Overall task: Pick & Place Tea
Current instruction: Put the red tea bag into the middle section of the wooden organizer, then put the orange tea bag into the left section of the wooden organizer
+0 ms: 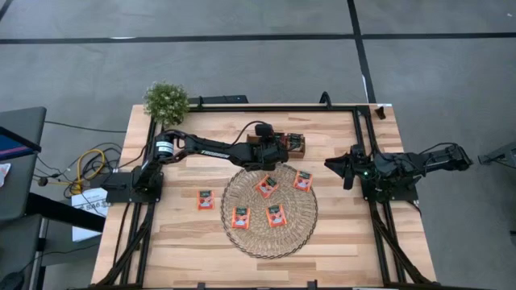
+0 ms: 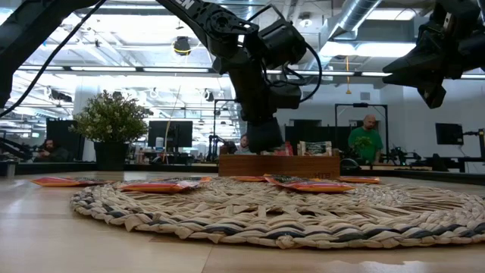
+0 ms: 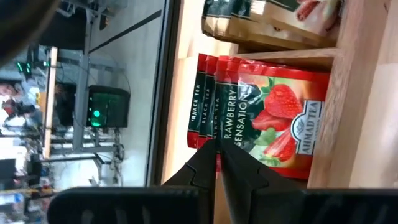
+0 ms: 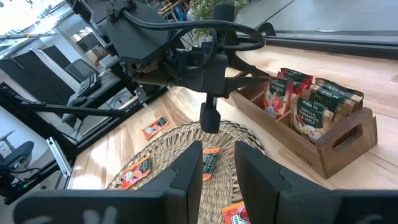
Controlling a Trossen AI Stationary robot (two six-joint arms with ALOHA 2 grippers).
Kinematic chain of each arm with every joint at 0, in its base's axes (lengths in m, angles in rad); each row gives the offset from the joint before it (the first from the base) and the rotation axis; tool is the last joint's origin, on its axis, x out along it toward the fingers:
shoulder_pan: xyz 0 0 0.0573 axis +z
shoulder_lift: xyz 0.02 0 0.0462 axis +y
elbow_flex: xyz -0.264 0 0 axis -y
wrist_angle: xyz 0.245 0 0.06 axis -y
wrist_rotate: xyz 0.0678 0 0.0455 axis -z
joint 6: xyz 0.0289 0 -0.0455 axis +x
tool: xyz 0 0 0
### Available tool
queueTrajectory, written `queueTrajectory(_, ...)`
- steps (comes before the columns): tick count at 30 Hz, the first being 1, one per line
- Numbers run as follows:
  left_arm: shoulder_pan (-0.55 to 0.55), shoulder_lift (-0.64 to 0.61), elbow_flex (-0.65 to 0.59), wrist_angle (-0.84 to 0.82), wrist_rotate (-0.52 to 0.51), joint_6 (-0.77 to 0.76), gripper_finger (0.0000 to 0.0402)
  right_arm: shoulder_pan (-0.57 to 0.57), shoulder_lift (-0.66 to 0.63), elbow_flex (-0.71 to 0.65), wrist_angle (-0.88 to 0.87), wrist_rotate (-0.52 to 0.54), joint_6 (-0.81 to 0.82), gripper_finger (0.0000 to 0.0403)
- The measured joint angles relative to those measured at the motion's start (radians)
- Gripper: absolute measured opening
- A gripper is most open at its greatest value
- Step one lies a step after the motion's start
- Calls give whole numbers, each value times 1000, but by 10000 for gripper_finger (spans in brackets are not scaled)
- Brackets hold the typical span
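we're reaching our left end effector, fingers pressed together on an upright strawberry sachet standing in the wooden tray w/ its long axis vertical, while the right end effector, part open, is waiting well apart across the counter.

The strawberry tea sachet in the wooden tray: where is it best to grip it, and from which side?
Grip the strawberry sachet by its free top edge, coming from above; it stands upright among other sachets in the tray, so only that edge is exposed.

Red-orange tea sachets, tan woven mat
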Motion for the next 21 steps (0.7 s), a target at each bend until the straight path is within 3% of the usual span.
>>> queueTrajectory(10,4,0,0,26,18,49,15,0,0,0,0,0,0,85)
queueTrajectory(16,-10,-7,0,31,-171,131,16,0,0,0,0,0,0,85)
queueTrajectory(19,-35,-44,0,13,-288,111,16,0,0,0,0,0,0,85)
queueTrajectory(21,-57,-84,0,-36,-305,67,16,0,0,0,0,0,0,85)
